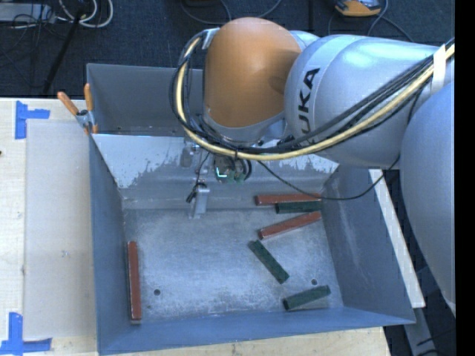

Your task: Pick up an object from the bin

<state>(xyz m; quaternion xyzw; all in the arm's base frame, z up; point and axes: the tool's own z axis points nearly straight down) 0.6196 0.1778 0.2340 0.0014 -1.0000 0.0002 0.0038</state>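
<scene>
Grey metal bin (111,221), floor scuffed whitish; reddish-brown flat stick (133,280) at eight o'clock; two more reddish-brown sticks (288,198) at three; dark green flat sticks (268,262) around four; glossy orange dome cover (249,73) at twelve.

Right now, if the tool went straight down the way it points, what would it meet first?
Most likely bare bin floor close to the back wall; no stick lies under the tool. The nearest, a reddish-brown stick, is off to its side. Depth is hard to judge here.
</scene>
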